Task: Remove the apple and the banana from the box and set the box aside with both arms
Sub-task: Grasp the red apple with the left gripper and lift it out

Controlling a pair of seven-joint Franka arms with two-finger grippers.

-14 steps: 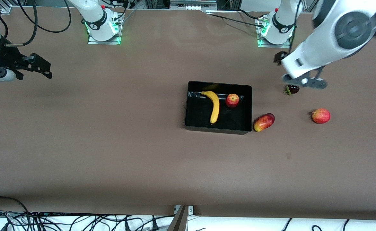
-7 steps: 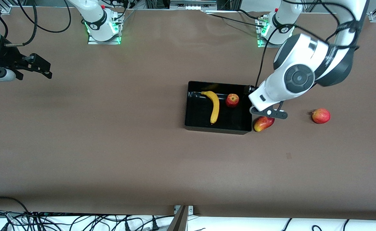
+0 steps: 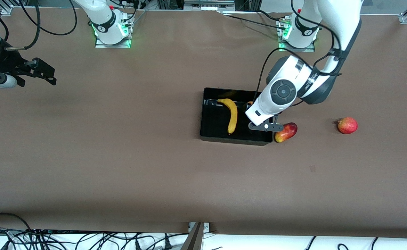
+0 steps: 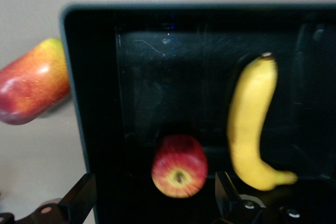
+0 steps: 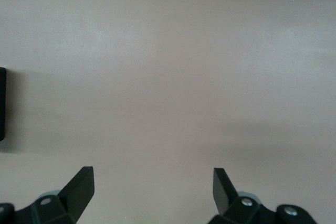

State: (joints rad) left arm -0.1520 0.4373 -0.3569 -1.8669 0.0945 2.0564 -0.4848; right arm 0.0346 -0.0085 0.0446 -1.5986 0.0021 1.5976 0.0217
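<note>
The black box sits mid-table with the yellow banana lying in it. The small red apple is also inside, almost wholly covered by the left arm in the front view. My left gripper hangs open over the box's end toward the left arm; in the left wrist view the left gripper straddles the apple from above and holds nothing. The red-yellow mango lies on the table against the box's outer corner. A round red fruit sits farther toward the left arm's end. My right gripper waits open.
Brown table surface stretches around the box. The right wrist view shows bare table under the right gripper. Cables hang along the table edge nearest the front camera.
The left arm has swung from near its end of the table to over the box, its gripper staying open. The right arm has not moved.
</note>
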